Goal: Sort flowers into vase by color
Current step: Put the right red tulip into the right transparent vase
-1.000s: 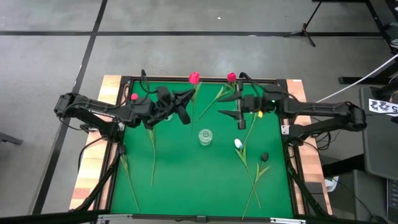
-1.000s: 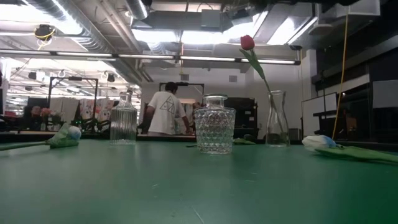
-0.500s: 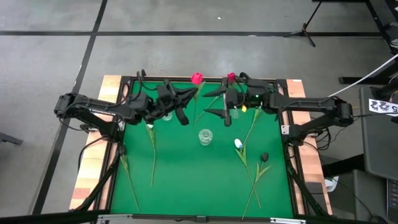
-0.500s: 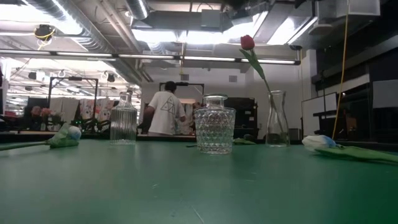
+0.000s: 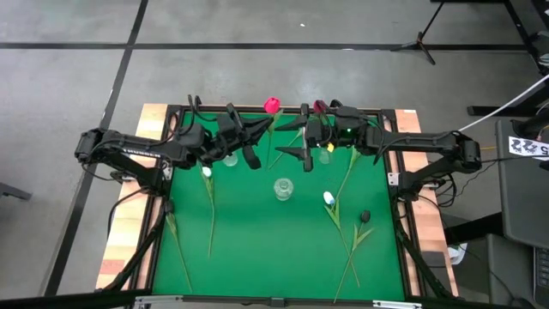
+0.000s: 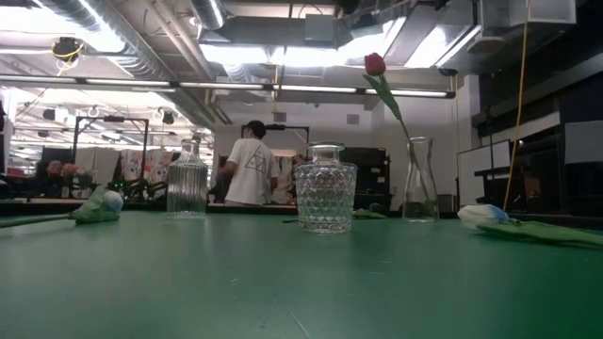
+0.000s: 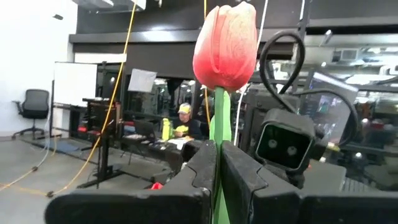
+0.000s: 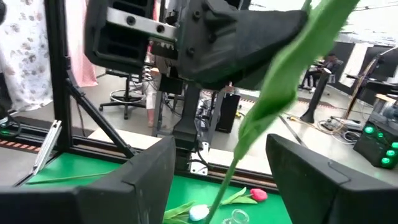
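Observation:
My left gripper (image 5: pixel 255 144) is shut on a red tulip (image 5: pixel 273 105) above the far middle of the table; its head (image 7: pixel 225 38) stands up past the fingers. My right gripper (image 5: pixel 292 142) is open beside it, one finger on each side of that tulip's leaf and stem (image 8: pixel 273 93) below the left gripper (image 8: pixel 205 37); I cannot tell whether they touch. Another red tulip (image 6: pixel 375 64) stands with its stem in a tall clear vase (image 6: pixel 419 193). A cut-glass vase (image 6: pixel 325 193) and a ribbed bottle (image 6: pixel 187 188) stand empty. Neither gripper shows in the low view. My left gripper pinches the red tulip's green stem (image 7: pixel 217 134) between its two fingers, just below the head. The fingers lie across the stem. The tulip is lifted clear of the table, head up, with the stem and leaf hanging below the fingers.
Loose tulips lie flat on the green mat (image 5: pixel 249 249): a white one (image 5: pixel 207 172) at the left with a long stem, a white one (image 5: pixel 328 199) and a dark one (image 5: pixel 364 216) at the right. A person (image 6: pixel 250 169) stands in the room beyond.
My right gripper has gone toward the table's left and a little toward its far edge, up to the red tulip in my left gripper, and stays open. The left gripper and its tulip have kept nearly still.

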Tool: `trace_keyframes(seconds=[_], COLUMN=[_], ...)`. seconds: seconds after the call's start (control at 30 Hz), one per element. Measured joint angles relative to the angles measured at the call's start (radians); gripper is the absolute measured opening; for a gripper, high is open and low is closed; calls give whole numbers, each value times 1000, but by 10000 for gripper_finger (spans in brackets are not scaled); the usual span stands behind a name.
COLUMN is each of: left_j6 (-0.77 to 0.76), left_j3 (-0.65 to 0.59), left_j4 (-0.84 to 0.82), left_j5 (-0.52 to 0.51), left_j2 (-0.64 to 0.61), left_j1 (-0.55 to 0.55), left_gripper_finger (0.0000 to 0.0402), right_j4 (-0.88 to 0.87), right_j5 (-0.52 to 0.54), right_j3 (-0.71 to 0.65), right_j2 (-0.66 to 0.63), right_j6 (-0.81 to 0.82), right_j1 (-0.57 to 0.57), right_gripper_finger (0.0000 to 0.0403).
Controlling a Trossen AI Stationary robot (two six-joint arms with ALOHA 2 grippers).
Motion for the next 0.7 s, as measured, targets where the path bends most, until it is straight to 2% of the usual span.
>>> trace_keyframes(seconds=[0.13,0.37,0.7], left_j6=[-1,-22,-20], left_j3=[0,0,0], left_j4=[24,23,30], left_j5=[56,62,62], left_j2=[0,1,2], left_j1=[11,15,15], left_gripper_finger=[15,15,15], right_j4=[-2,13,66], right_j5=[9,59,59], right_j3=[0,1,1], right_j2=[9,23,26], right_j6=[2,6,8], right_j1=[0,0,0], right_gripper_finger=[250,250,248])
